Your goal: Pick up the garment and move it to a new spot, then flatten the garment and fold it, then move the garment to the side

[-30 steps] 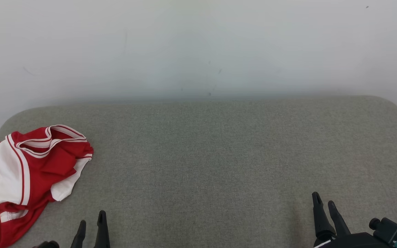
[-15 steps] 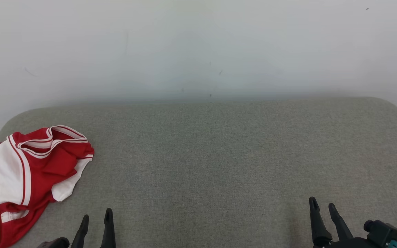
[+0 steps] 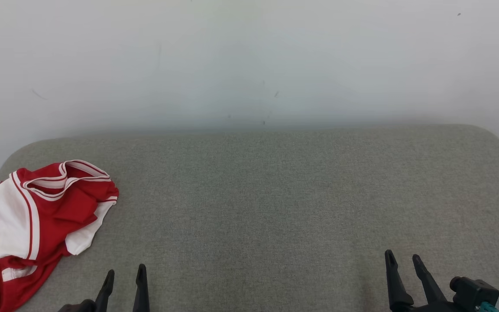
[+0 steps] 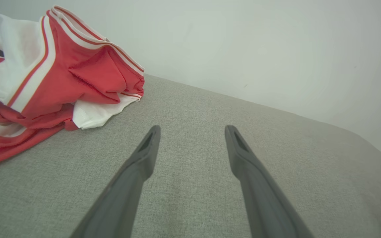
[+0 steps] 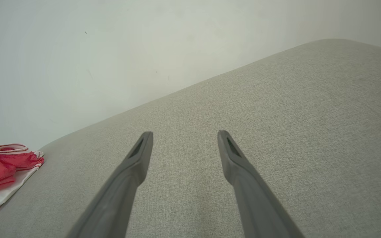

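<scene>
The red and white sports garment (image 3: 37, 221) lies crumpled in a heap, to the left of the left gripper (image 3: 125, 269) and a little ahead of its fingertips, apart from them. It hasn't been disturbed in the last second. Its small drift down the head view matches the drift of the whole picture, so the camera has tipped, not the cloth. Against that, the left gripper has slid a little to its right, slightly away from the heap, and the right gripper (image 3: 403, 255) has sunk a little lower in the head view. I judge that the pick-up has not begun and the arms are only settling.

In the left wrist view the left gripper (image 4: 193, 129) stands spread wide with nothing between its fingers, hovering over bare grey upholstery (image 4: 276, 148), with the garment (image 4: 78, 72) off to the upper left. The right gripper (image 5: 184, 134) is equally wide and empty, and the garment (image 5: 5, 165) is well away to its left. Ahead of both, the grey cushion ends at a plain pale wall (image 3: 249, 56).
</scene>
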You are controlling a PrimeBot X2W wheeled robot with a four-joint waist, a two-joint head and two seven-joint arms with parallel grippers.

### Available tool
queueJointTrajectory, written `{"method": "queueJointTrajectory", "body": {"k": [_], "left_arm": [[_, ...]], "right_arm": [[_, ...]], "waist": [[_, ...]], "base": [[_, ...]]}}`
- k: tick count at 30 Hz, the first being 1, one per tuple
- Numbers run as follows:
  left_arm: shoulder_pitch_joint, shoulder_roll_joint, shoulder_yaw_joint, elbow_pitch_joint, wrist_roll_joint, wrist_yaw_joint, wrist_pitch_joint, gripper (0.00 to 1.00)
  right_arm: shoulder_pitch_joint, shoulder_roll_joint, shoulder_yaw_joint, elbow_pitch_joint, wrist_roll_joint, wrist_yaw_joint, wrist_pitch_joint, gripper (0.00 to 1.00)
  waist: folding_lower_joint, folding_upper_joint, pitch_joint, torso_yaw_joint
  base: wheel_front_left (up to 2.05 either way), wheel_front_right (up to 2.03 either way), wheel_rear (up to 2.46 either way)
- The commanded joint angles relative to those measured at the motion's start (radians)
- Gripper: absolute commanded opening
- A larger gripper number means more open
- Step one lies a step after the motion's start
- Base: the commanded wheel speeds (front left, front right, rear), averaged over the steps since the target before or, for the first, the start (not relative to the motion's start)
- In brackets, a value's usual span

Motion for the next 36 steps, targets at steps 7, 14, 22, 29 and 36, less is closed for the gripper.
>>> {"method": "queueJointTrajectory", "body": {"k": [7, 14, 22, 29, 36], "left_arm": [[-0.009, -0.004, 0.001, 0.007, 0.075, -0.002, -0.022, 1.00], [-0.006, -0.012, 0.010, 0.010, 0.101, -0.005, -0.038, 1.00], [-0.006, -0.016, 0.013, 0.016, 0.139, -0.006, -0.053, 1.00], [-0.005, -0.017, 0.008, 0.025, 0.184, -0.006, -0.066, 1.00], [-0.003, -0.018, 0.004, 0.029, 0.226, -0.004, -0.079, 1.00]], "right_arm": [[0.013, -0.004, 0.003, -0.006, -0.083, -0.002, -0.010, 1.00], [0.020, -0.004, 0.008, -0.003, -0.141, -0.002, -0.019, 1.00], [0.028, -0.004, 0.013, -0.005, -0.206, -0.002, -0.028, 1.00], [0.034, -0.004, 0.016, -0.006, -0.257, -0.002, -0.036, 1.00], [0.037, -0.004, 0.020, -0.003, -0.307, -0.002, -0.045, 1.00]], "waist": [[0.0000, 0.0000, -0.004, 0.002], [0.0000, 0.0000, -0.009, 0.001], [0.0000, 0.0000, -0.014, 0.000], [0.0000, 0.0000, -0.017, 0.000], [0.0000, 0.0000, -0.021, 0.002]], "base": [[0.00, 0.00, 0.00], [0.00, 0.00, 0.00], [0.00, 0.00, 0.00], [0.00, 0.00, 0.00], [0.00, 0.00, 0.00]]}}
